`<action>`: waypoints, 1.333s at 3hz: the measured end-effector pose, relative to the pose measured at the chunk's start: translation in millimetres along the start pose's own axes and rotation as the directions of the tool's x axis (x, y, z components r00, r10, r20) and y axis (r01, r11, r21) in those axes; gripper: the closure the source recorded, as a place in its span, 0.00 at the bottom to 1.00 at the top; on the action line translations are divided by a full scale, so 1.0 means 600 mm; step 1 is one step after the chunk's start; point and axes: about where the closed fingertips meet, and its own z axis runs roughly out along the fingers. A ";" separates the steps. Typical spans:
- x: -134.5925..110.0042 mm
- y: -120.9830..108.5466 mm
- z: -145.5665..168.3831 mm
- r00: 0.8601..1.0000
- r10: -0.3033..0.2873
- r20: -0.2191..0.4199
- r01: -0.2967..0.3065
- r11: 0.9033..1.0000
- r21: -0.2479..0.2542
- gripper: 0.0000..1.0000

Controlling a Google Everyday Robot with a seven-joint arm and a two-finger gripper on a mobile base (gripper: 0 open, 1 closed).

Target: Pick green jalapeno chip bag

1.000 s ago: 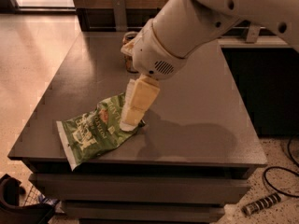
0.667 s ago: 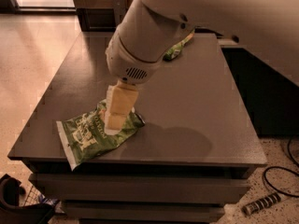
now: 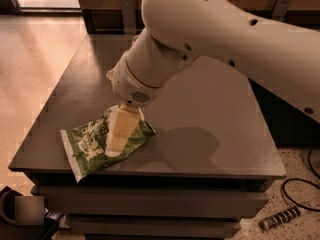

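Since the earlier frames the gripper [image 3: 114, 149] has travelled left and down, from the right end of the bag [image 3: 87, 146] to a point near its middle. The bag itself has not shifted or changed shape.

Near field: the bag lies flat and crinkled at the front-left corner of the table [image 3: 210, 114], with one corner reaching the front edge. White lettering faces up.

Gripper: it points down and its tip hovers a little above the upper surface of the bag, right of the lettering. Whether it is spread or pressed together cannot be told; its lower end visually merges with the foil.

Behind it: the arm [image 3: 200, 39] rises from the wrist and sweeps up and right across the rear of the table, hiding that area.

Status: the approach is still under way and the bag is not yet lifted, since it rests fully on the table. The step in hand is judged to be the lowering of the gripper to the bag.

Caution: the foil is thin and flat, so a closure may catch only a fold of it or slide off. Confirm hold before any lift.
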 end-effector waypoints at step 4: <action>0.008 0.057 0.124 0.985 0.025 0.169 -0.002 0.991 -0.135 0.88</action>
